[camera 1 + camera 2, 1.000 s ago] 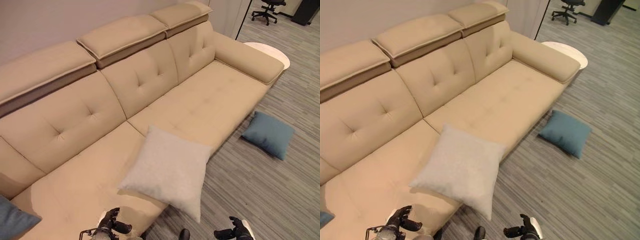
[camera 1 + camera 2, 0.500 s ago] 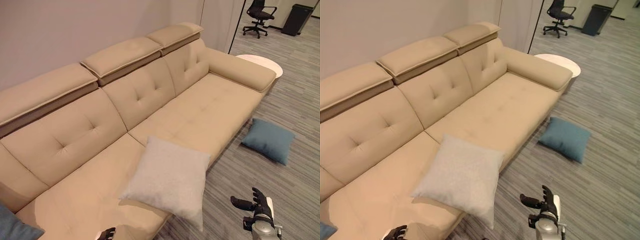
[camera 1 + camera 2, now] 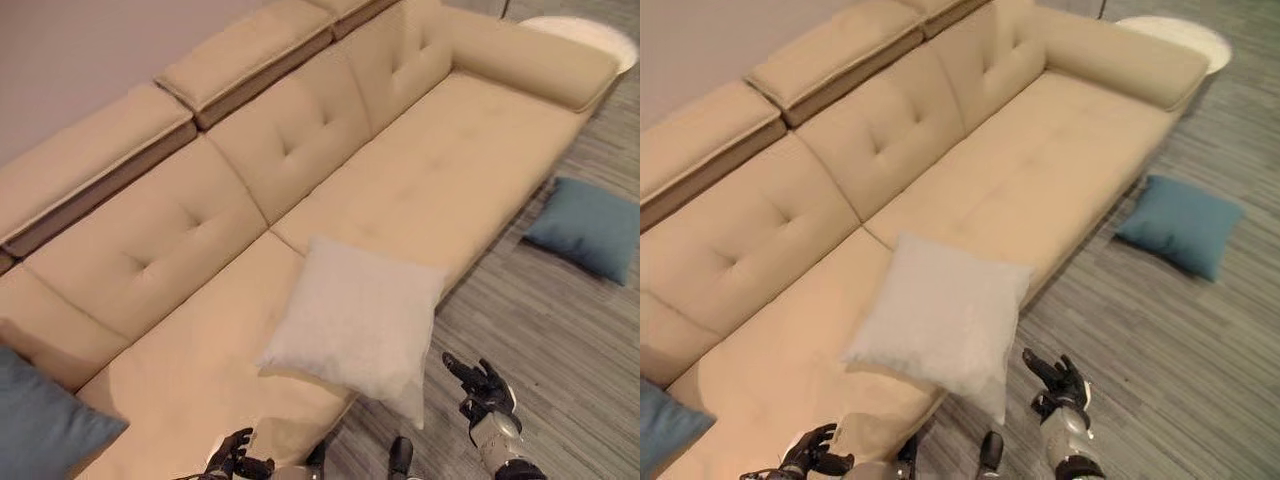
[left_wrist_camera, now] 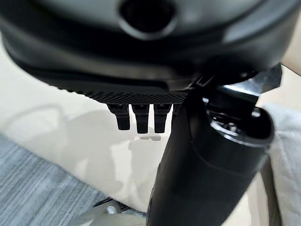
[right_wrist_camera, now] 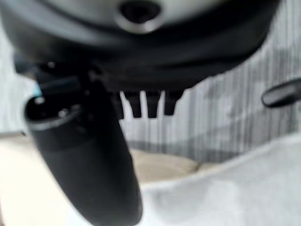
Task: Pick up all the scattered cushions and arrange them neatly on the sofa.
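A pale grey cushion (image 3: 355,320) lies on the beige sofa (image 3: 440,170), one corner hanging over the seat's front edge. A blue cushion (image 3: 590,228) lies on the striped floor, close to the front of the sofa's right part. Another blue cushion (image 3: 40,425) rests at the sofa's left end. My right hand (image 3: 482,385) hovers open over the floor, fingers spread, just right of the pale cushion's hanging corner and apart from it. My left hand (image 3: 235,460) sits low by the seat's front edge, relaxed and empty; its thumb (image 4: 207,165) shows over the seat.
A round white side table (image 3: 600,35) stands behind the sofa's right armrest. The sofa's long right seat lies bare. Striped grey carpet (image 3: 1200,360) spreads to the right of my hands.
The camera has tilted down and shifted. My right hand has moved left and nearer the pale cushion's hanging corner. My left hand has come further into view at the bottom edge.
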Robot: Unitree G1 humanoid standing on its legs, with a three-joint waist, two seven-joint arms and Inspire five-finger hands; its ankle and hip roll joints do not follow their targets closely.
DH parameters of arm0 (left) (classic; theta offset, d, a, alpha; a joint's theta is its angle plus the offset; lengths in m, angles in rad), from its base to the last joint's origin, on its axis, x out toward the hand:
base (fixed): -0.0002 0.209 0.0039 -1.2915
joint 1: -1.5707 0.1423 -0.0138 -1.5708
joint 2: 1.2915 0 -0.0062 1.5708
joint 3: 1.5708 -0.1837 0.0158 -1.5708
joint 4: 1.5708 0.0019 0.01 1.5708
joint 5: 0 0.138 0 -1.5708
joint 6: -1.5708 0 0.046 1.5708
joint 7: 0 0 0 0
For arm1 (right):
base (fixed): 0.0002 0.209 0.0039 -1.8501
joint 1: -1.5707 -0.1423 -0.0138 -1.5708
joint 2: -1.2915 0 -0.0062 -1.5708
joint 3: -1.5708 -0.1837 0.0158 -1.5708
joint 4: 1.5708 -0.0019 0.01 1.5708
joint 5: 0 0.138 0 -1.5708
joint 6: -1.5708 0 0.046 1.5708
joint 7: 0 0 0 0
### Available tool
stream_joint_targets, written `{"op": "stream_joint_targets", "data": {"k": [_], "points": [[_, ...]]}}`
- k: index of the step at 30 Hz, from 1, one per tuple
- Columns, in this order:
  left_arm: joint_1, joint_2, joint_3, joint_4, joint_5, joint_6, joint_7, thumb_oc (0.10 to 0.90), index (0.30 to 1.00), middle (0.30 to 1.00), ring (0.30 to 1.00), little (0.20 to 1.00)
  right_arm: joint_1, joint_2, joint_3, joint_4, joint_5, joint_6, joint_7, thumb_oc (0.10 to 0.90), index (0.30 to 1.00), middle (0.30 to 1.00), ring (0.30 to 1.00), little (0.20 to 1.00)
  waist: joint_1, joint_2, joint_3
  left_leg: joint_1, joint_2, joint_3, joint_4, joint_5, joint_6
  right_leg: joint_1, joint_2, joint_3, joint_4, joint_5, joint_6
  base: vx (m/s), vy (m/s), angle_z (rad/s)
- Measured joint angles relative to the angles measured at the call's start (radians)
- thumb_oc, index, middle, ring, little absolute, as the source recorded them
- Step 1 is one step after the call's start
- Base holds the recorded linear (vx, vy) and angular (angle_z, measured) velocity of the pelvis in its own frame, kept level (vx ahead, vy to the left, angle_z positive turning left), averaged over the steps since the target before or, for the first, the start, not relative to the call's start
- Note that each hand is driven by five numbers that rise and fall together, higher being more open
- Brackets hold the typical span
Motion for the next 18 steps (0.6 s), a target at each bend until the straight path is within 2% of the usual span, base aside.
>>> {"op": "stream_joint_targets", "data": {"k": [6,9,15,18], "points": [[-0.062,0.008,-0.01,-0.018,-0.07,-0.013,0.026,0.8,0.9,0.9,0.9,0.9,-0.06,0.06,0.001,0.033,0.105,-0.034,0.017,0.8,0.9,0.9,0.9,0.9,0.029,-0.015,0.065,-0.066,0.0,-0.029,0.018,0.011,-0.007,-0.044,0.0,-0.029,0.0,0.004,-0.004,-0.09,0.001,0.16],[-0.096,0.008,-0.012,-0.021,-0.094,-0.013,0.029,0.8,0.9,0.9,0.9,0.9,-0.079,0.082,0.02,0.034,0.132,-0.037,0.018,0.8,0.9,0.9,0.9,0.9,0.029,-0.019,0.086,-0.076,-0.002,-0.029,0.018,0.013,-0.006,-0.053,-0.002,-0.03,0.0,0.007,-0.002,-0.06,0.014,0.01],[-0.215,0.034,0.035,-0.112,-0.177,-0.042,0.09,0.8,0.9,0.9,0.9,0.9,-0.103,0.08,0.092,0.026,0.132,-0.051,0.021,0.8,0.9,0.9,0.9,0.9,0.029,-0.029,0.115,-0.11,-0.002,-0.036,0.017,0.02,-0.007,-0.084,-0.002,-0.035,0.0,0.015,-0.008,-0.02,0.019,0.02],[-0.335,0.087,0.086,-0.132,-0.264,-0.063,0.119,0.8,0.9,0.9,0.9,0.9,-0.102,0.063,0.123,0.024,0.12,-0.051,0.038,0.8,0.9,0.9,0.9,0.9,0.022,-0.034,0.119,-0.116,-0.002,-0.042,0.014,0.02,-0.007,-0.087,-0.001,-0.042,0.0,0.016,-0.009,-0.01,0.021,0.05]]}}
